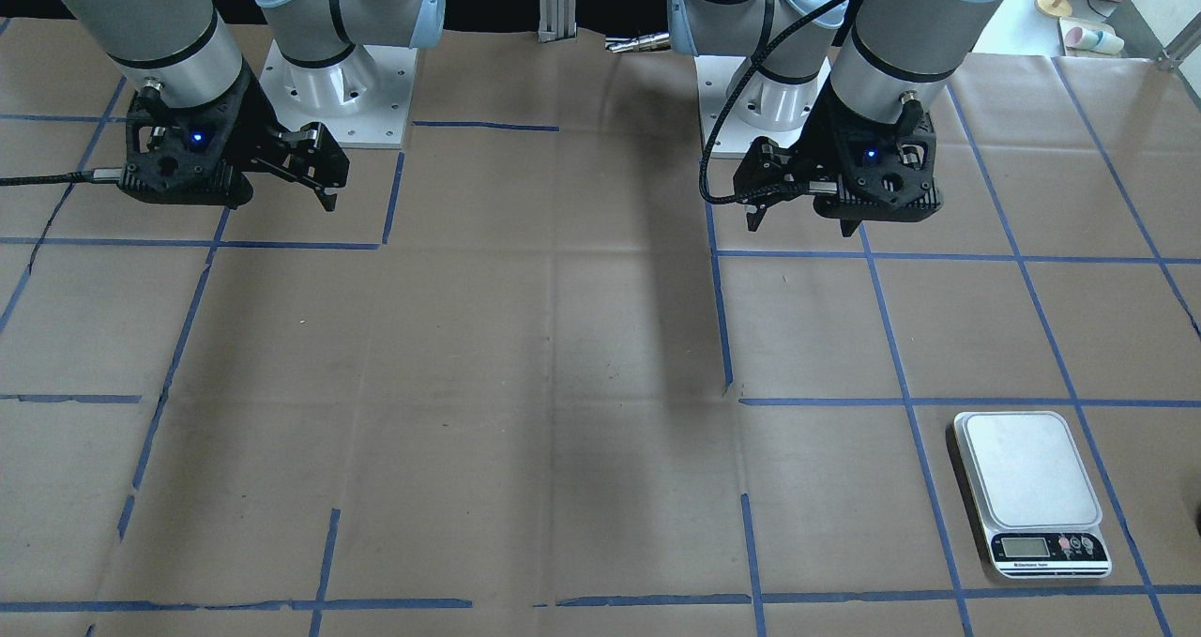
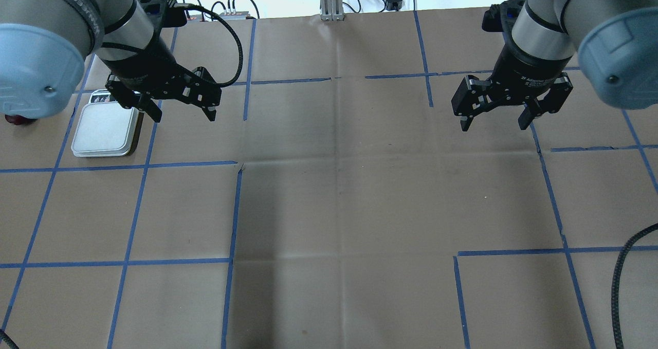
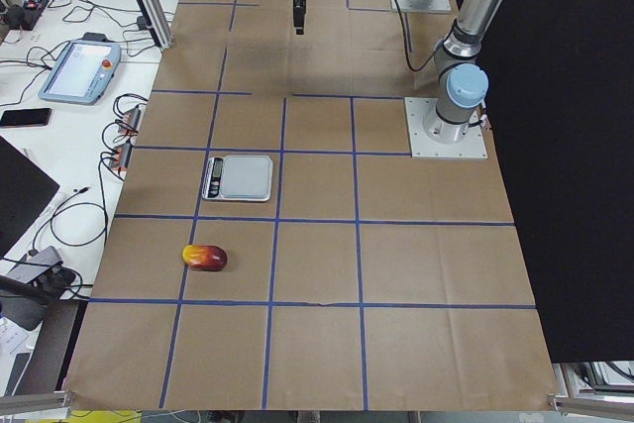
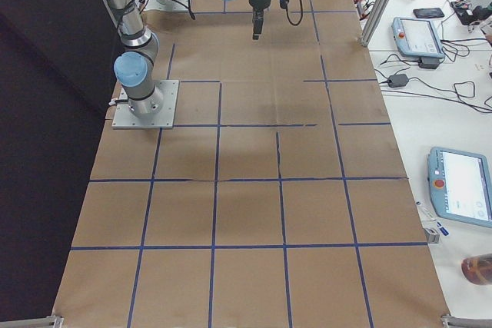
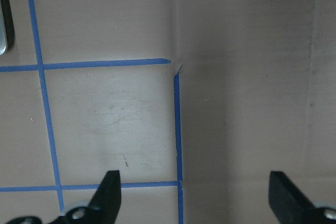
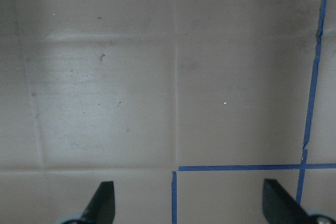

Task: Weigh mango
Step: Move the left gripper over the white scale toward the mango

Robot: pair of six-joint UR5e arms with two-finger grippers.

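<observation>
Over the papered table (image 3: 446, 274), the left arm (image 2: 123, 35) and right arm (image 2: 540, 35) are hanging wrist-down. The left gripper (image 2: 184, 113) and right gripper (image 2: 493, 123) are gaping wide, empty. Beyond the kitchen scale (image 3: 238, 176), the mango (image 3: 204, 258) is lying near the table's left end.

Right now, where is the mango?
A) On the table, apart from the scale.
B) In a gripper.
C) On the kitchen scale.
A: the mango lies on the paper-covered table, apart from the kitchen scale, whose platform is bare.
</observation>
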